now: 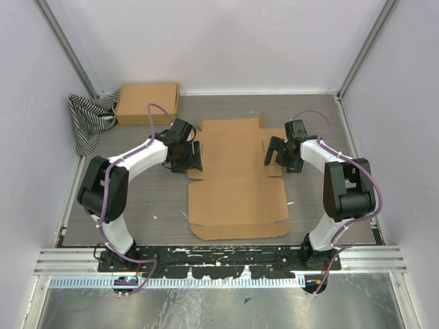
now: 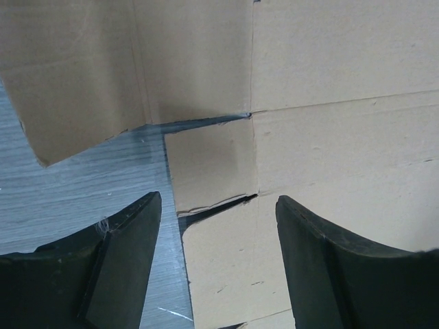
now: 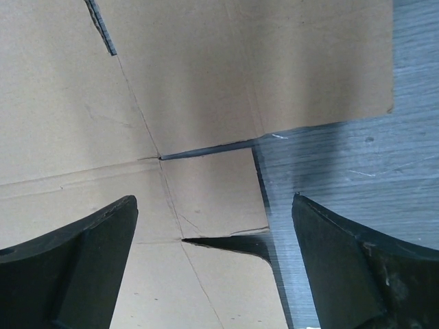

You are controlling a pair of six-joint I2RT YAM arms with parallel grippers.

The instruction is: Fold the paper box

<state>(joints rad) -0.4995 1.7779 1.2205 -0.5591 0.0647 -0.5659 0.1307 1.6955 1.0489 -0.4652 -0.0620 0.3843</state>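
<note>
Paper box [image 1: 236, 181] lies flat, nothing folded yet (every crease left to do). Left gripper [image 1: 195, 157], right gripper [image 1: 273, 152] spread wide, empty, at its side edges.

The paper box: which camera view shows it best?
The top external view: the whole paper box lies flat and unfolded, its outline clear. The left wrist view shows only its left edge with a small tab; the right wrist view shows only its right edge with a similar tab.

Left fingers [image 2: 123, 267] and right fingers [image 3: 75, 267] wide apart
</note>
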